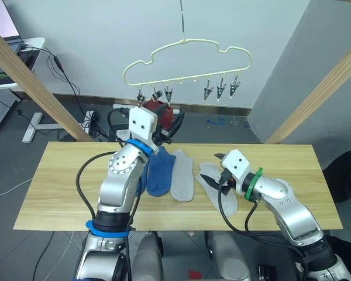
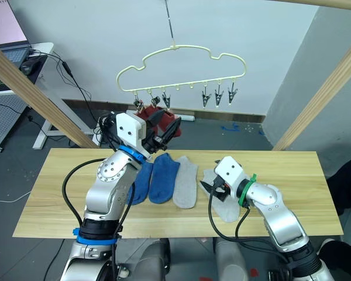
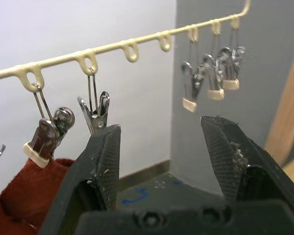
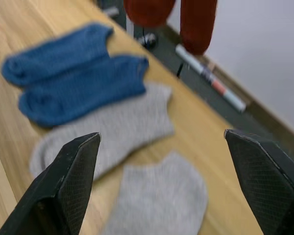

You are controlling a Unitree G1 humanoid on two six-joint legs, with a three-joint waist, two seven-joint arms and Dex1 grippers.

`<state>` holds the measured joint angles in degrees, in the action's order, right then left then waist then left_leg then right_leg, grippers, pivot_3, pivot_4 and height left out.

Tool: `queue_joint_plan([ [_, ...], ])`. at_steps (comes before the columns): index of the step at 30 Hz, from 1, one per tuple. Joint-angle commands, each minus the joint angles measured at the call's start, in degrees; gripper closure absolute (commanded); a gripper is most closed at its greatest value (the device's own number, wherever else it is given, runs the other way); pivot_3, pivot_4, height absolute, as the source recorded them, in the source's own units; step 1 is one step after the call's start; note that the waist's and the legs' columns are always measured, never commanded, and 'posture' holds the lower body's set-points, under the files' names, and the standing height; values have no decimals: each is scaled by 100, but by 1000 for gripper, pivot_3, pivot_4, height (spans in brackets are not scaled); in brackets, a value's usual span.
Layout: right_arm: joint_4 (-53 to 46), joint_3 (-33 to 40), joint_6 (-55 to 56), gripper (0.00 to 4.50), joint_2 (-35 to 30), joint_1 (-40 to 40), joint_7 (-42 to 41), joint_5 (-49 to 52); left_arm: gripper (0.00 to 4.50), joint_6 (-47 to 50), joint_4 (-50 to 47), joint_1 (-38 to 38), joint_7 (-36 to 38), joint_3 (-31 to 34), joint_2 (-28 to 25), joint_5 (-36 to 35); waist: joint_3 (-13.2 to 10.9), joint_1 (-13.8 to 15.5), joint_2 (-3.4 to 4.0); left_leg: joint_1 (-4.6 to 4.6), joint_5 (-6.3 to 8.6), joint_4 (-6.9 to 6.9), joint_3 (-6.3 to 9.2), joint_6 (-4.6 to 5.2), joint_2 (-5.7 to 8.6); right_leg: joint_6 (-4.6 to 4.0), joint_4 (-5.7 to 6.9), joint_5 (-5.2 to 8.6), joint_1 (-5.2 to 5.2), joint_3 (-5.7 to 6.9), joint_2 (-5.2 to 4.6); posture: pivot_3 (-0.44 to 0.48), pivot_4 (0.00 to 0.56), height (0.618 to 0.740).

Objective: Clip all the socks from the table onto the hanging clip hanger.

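Left gripper (image 3: 159, 161) is holding its fingers part open, empty, just below the clip hanger (image 1: 187, 61).
Two rust-red socks (image 2: 155, 117) are hanging from its clips beside the fingers; right gripper (image 4: 161, 186) is gaping wide over a grey sock (image 4: 159, 205) on the desk (image 1: 64, 187), blue socks (image 2: 155, 178) lying nearer the hanger.

two rust-red socks (image 2: 158, 117) hang clipped on the clip hanger (image 2: 181, 64); blue socks (image 2: 155, 178) and grey socks (image 2: 187, 181) lie on the table (image 2: 58, 193).

Two thick wooden poles (image 1: 35, 88) slant up at about 10 and 2 o'clock. A white desk (image 1: 14, 64) sits at 10 o'clock, black cables (image 1: 70, 82) trailing to the floor.
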<state>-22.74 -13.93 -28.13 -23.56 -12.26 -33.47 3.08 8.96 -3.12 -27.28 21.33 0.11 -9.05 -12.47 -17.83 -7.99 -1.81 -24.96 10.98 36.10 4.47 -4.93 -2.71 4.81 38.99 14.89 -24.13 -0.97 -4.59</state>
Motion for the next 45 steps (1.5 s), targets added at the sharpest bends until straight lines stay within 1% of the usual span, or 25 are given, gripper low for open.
queue_joint_plan([
  [1, -385, 132, -34, 263, 115, -225, 124, 90, 1612, -532, 275, -259, -401, -4, 177, 331, 0, 0, 0, 0, 0, 0, 0, 0, 0, 0, 0, 0, 1, 0, 0, -262, 295, 689],
  [7, -531, 238, -189, 263, 199, -643, 109, 270, 1612, -978, 775, -451, -873, 34, 370, 680, 0, -3, 0, -1, 1, -2, 0, 1, 0, -10, -2, -6, 0, 1, 0, -284, 302, 689],
  [9, -555, 306, -217, 263, 237, -803, 86, 382, 1612, -1091, 940, -516, -966, 41, 398, 741, -1, -4, -1, -2, 1, -3, 0, 1, 0, -23, -2, -13, -1, 1, 0, -287, 304, 689],
  [17, -467, 580, -250, 263, 351, -1345, 41, 839, 1612, -1435, 1487, -855, -1144, 66, 429, 862, -1, -16, -1, -2, 1, -2, 0, 1, 0, -23, -1, -13, 0, 2, 0, -291, 307, 689],
  [26, -338, 756, -181, 263, 311, -1566, -135, 1228, 1612, -1711, 1983, -1206, -1510, 126, 437, 1052, -1, -23, -1, -2, 1, -4, 0, 1, 0, -23, -2, -13, -2, 3, 0, -301, 309, 689],
  [32, -340, 766, -213, 263, 267, -1583, -127, 1323, 1612, -1783, 2126, -1299, -1569, 110, 487, 1038, -2, -34, -1, -3, 1, -5, 0, 1, 0, -23, -3, -13, -2, 2, 0, -308, 308, 689],
  [35, -334, 783, -218, 220, 235, -1579, -114, 1349, 2252, -1771, 2123, -1290, -1564, 113, 524, 1003, -2, -34, -1, -3, 1, -5, 0, 1, 0, -23, -3, -13, -2, 3, 0, -309, 307, 689],
  [40, -343, 822, -224, 220, 221, -1566, -81, 1393, 3779, -1770, 2117, -1307, -1539, 107, 546, 992, -2, -39, -1, -3, 1, -5, 0, 1, 0, -22, -2, -13, -2, 4, 0, -310, 305, 689],
  [43, -373, 803, -234, 220, 208, -1530, -75, 1401, 4359, -1773, 2101, -1299, -1519, 104, 533, 995, -2, -40, -1, -3, 1, -5, -1, 1, 0, -22, -3, -13, -2, 2, 0, -310, 305, 689],
  [44, -388, 783, -241, 220, 194, -1508, -77, 1400, 4488, -1768, 2095, -1293, -1513, 105, 525, 995, -2, -40, -1, -3, 1, -5, 0, 1, 0, -22, -2, -13, -2, 3, 0, -310, 305, 689],
  [45, -406, 756, -256, 220, 176, -1477, -78, 1396, 4488, -1766, 2085, -1284, -1505, 109, 516, 992, -2, -40, -1, -3, 1, -5, -1, 1, 0, -22, -2, -13, -2, 4, 0, -310, 305, 689],
])
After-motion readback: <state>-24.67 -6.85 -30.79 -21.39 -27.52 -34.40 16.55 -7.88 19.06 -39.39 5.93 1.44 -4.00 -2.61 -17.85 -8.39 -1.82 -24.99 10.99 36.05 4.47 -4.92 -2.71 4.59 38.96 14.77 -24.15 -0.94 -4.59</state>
